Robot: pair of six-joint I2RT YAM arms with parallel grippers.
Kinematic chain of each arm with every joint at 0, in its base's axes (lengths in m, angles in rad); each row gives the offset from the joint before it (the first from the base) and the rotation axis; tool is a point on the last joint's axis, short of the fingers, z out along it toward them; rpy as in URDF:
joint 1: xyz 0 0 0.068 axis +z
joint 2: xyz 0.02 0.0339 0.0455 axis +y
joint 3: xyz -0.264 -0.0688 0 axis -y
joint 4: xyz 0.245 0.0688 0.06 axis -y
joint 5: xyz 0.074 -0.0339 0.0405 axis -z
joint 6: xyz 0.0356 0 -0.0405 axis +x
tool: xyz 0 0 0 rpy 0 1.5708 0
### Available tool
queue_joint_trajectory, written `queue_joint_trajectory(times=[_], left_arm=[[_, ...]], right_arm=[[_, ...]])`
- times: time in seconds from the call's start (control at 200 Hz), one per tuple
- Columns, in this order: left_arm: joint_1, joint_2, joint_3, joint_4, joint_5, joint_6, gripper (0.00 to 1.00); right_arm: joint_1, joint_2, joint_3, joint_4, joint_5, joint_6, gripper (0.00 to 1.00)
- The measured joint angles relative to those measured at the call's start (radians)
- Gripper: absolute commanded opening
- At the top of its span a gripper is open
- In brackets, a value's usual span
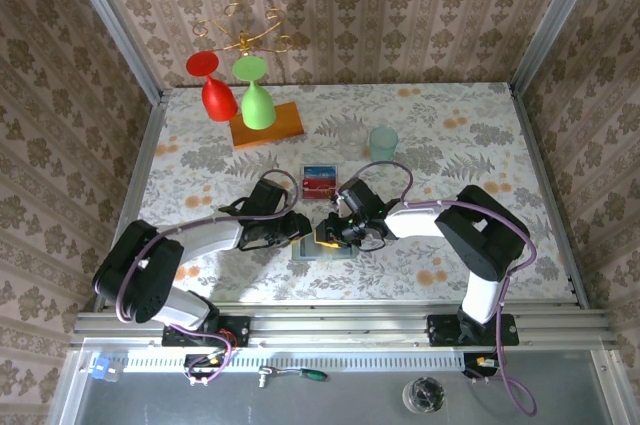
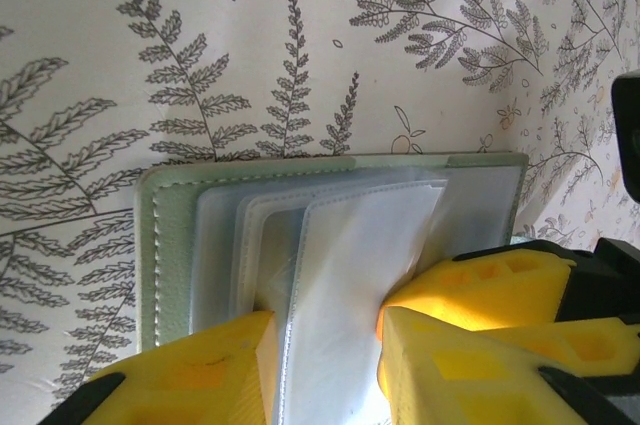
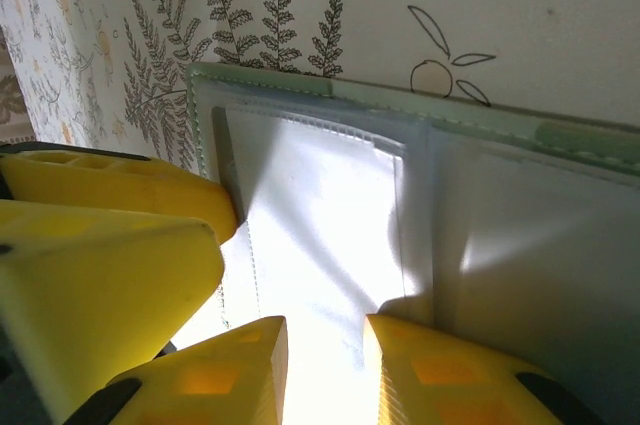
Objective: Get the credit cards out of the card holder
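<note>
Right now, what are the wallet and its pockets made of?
The wallet looks like soft green fake leather, matte, with stitching along its edge. Its pockets look like thin see-through plastic, shiny where light hits.

A fern-patterned table (image 1: 450,125) carries an orange board (image 1: 285,123) at the back, a pale teal cup (image 1: 383,141), red credit cards (image 1: 321,183) at centre and an open green card holder (image 2: 165,255) toward the front.

The small sage-green bifold card holder (image 2: 165,245) lay open on the fern-printed tablecloth (image 2: 150,55), with its translucent pale pockets (image 2: 350,235) fanned upward. Over the holder's left part, the left gripper (image 2: 325,345) stood with its yellow fingers (image 2: 210,365) parted astride one pocket.
</note>
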Motion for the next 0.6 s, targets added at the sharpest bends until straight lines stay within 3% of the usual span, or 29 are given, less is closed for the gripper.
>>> queue_joint_trajectory(times=[0.6], left_arm=[[-0.005,0.009,0.0,0.007,-0.005,-0.011,0.36]], right_arm=[[-0.017,-0.013,-0.043,0.037,-0.01,0.027,0.2]])
